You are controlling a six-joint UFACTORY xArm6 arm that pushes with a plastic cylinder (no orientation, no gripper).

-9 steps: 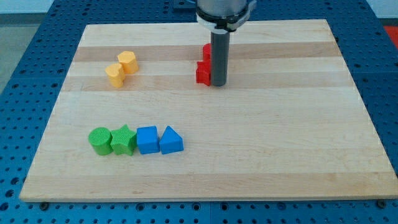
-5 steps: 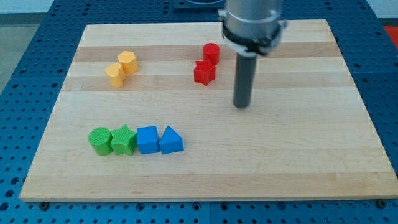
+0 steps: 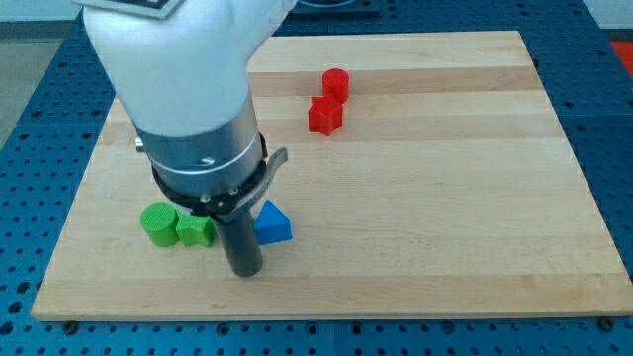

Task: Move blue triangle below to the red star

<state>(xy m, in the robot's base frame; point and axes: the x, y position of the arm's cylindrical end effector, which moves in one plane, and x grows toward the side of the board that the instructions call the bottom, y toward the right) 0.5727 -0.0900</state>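
Blue triangle [image 3: 273,223] flat on board, my tip [image 3: 244,272] just lower-left, no pincer visible

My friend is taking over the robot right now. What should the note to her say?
My tip is down on the board, at the blue triangle's lower left, very close; contact can't be told.
The arm hides the blue cube and both yellow blocks.
Green cylinder and green star sit to the view's left of the rod.
Red star is near the view's top, red cylinder just above it.
Done: nothing yet; the triangle is far from the star.
Left: push the triangle up and rightward to just below the red star.
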